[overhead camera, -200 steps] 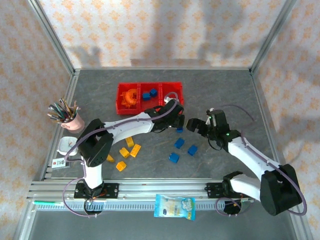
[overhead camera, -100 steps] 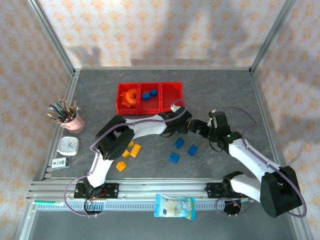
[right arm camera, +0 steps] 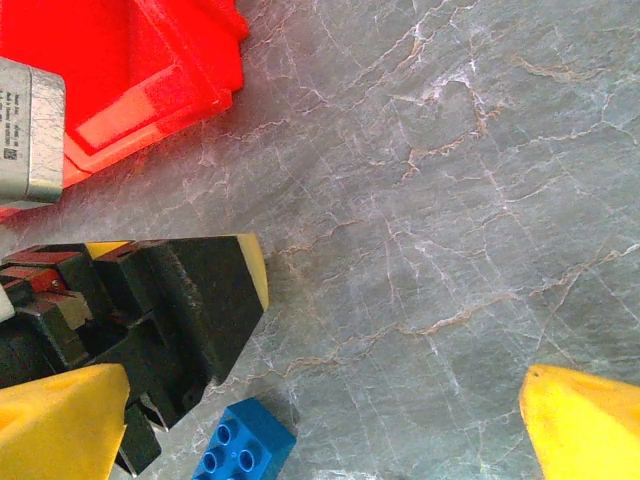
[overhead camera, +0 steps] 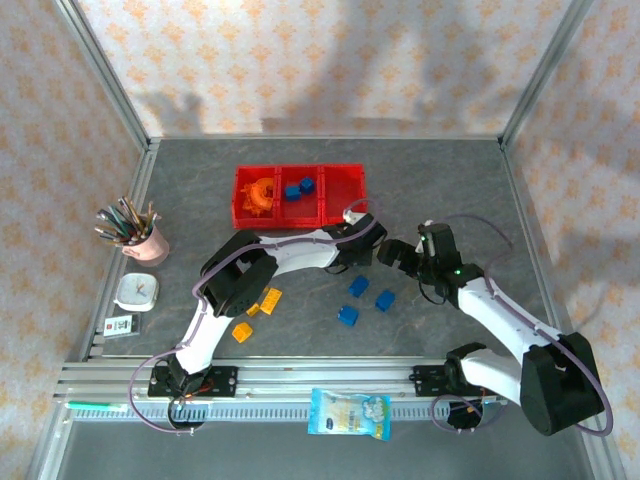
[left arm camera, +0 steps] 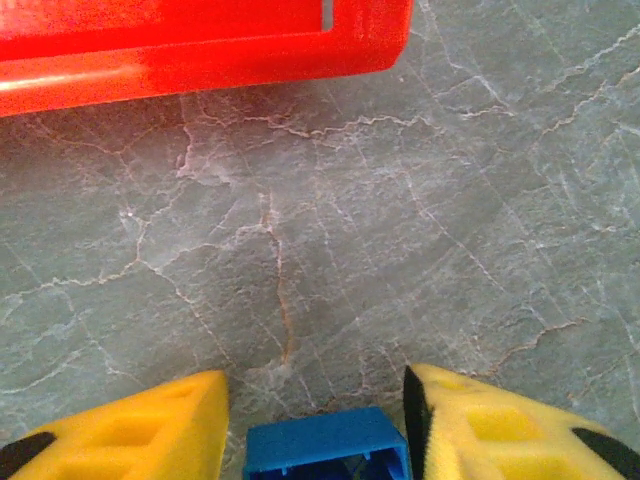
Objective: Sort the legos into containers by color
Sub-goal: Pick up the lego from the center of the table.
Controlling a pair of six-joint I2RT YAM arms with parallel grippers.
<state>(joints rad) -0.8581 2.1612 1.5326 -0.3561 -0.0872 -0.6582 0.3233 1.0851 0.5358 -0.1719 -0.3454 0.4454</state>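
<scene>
1. The left jaws sit either side of a small blue plastic lego brick (left arm camera: pixel 322 448) on the grey surface (left arm camera: pixel 400 250); I cannot tell if they squeeze it.
2. It looks light, hard and slippery: hold its flat sides.
3. The right jaws are spread wide, empty.

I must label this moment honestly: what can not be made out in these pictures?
- Left wrist view: the bottom edge cuts off the blue brick between the fingers of the left gripper; whether they press it is unclear.
- Top view: the left arm partly hides some yellow bricks.
- Top view: what the orange shape in the red container is stays unclear.
- Right wrist view: the frame edges cut off the open fingers of the right gripper.
</scene>
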